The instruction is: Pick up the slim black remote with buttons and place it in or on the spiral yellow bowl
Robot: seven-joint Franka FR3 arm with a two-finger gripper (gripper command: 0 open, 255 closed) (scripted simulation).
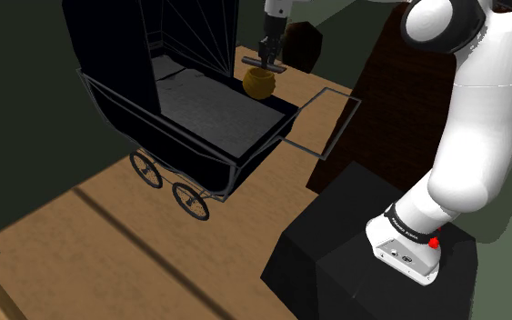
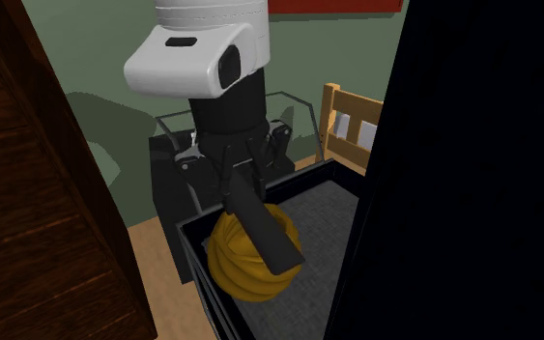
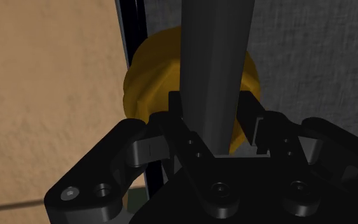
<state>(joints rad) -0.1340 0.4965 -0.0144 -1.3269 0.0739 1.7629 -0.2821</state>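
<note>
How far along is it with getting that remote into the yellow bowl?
Done: the slim black remote is lifted and clasped in the claw. In hand: it hangs right over the yellow bowl, which sits inside the black pram. Left: lowering it in and letting go, since the claw grips it for now.

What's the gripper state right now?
Gripper: closed, holding the remote over the bowl.
</note>
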